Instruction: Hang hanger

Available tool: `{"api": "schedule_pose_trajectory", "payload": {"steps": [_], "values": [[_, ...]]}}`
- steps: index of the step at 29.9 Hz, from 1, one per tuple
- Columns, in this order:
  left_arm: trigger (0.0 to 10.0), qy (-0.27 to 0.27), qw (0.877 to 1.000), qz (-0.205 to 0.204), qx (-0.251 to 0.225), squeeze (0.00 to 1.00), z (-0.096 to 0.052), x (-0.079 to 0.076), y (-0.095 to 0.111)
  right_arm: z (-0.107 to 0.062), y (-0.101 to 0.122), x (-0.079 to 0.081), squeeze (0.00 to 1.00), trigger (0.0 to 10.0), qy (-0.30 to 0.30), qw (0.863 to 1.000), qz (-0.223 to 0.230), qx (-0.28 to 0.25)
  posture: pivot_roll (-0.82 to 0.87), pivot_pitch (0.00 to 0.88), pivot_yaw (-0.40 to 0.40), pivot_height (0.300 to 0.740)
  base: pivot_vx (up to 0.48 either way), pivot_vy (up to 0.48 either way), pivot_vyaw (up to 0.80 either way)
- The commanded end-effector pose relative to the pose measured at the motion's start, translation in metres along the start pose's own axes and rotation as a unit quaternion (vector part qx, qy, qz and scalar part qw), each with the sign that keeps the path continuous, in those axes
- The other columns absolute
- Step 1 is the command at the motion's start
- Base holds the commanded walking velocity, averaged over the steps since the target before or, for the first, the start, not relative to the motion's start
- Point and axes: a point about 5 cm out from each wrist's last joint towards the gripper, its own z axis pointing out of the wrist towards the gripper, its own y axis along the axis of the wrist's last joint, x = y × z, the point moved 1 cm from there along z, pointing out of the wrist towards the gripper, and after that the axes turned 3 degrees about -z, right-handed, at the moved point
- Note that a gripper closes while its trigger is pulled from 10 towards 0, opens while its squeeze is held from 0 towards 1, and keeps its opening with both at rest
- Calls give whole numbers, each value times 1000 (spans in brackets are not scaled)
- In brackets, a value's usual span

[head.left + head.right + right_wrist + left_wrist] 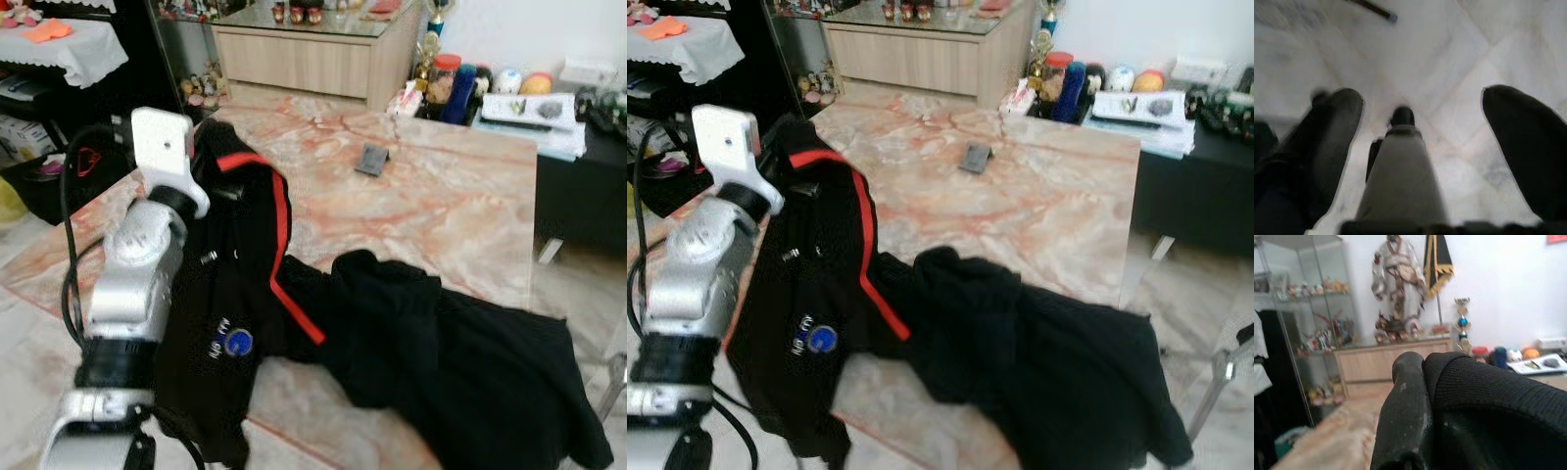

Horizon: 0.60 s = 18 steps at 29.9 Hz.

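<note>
Closest to my head camera is the left arm [132, 284], silver, raised up the near left of the frame with its white wrist block on top. Its left claw [1422, 382] is buried in a black jacket [230, 294]; from the wrist camera I see one black finger [1400, 421] pressed tight against a fold of knit black fabric, so I read it as clamped on the cloth. The jacket has a red stripe [279, 230] running down it and a round blue badge [238, 342] low on the front. It hangs lifted from the claw at the near left edge of the marble tabletop [441, 196], and its lower part trails right into a heap of black fabric [460, 362] spread over the tabletop's near right corner. I cannot make out a hanger; if one is inside the jacket, it is hidden.

Farther back on the tabletop lies a small dark grey object [372, 159], well apart from the clothing. Behind it stands a wooden cabinet [313, 59].

My right claw [1415, 147] points down at a pale tiled floor [1449, 58], its two fingers spread wide apart with nothing between them.
</note>
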Motion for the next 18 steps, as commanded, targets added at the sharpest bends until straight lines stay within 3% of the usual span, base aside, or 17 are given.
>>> {"api": "schedule_pose_trajectory", "payload": {"steps": [1, 2, 4, 5, 9, 11, 16, 18], "values": [[10000, -10, 1000, 8, -16, 0, 11, 0, 12, 1, 16, 7, 0, 10000, 8, 1000, -3, -19, 148, 106, 33, 740, 341, 0, 0], [10000, -10, 1000, 8, -16, 0, 11, 0, 12, 1, 16, 7, 0, 10000, 8, 1000, -3, -19, 148, 106, 33, 740, 341, 0, 0], [10000, -77, 997, -22, -9, 0, 27, -14, 20, 1, 15, 8, 0, 10000, 9, 1000, -5, -17, 151, 111, 31, 740, 0, 0, 0], [10000, -77, 997, -22, -9, 0, 27, -14, 20, 1, 15, 8, 0, 10000, 9, 1000, -5, -17, 151, 111, 31, 740, 0, 0, 0], [10000, -159, 985, -63, 8, 0, 31, -30, 23, 2, 15, 7, 0, 10000, 10, 1000, -7, -15, 154, 114, 29, 740, 0, 0, 0], [10000, -193, 980, -53, 21, 0, 31, -35, 19, 2, 15, 7, 0, 10000, 11, 1000, -8, -15, 158, 117, 27, 740, 0, 0, 0], [10000, -172, 983, -53, 30, 0, 36, -28, 13, 2, 15, 7, 0, 10000, 11, 1000, -9, -15, 155, 119, 26, 740, 0, 0, 0], [10000, -167, 982, -54, 69, 0, 31, -27, -3, 2, 15, 7, 0, 10000, 11, 1000, -10, -15, 154, 120, 26, 740, 0, 0, 0]]}}
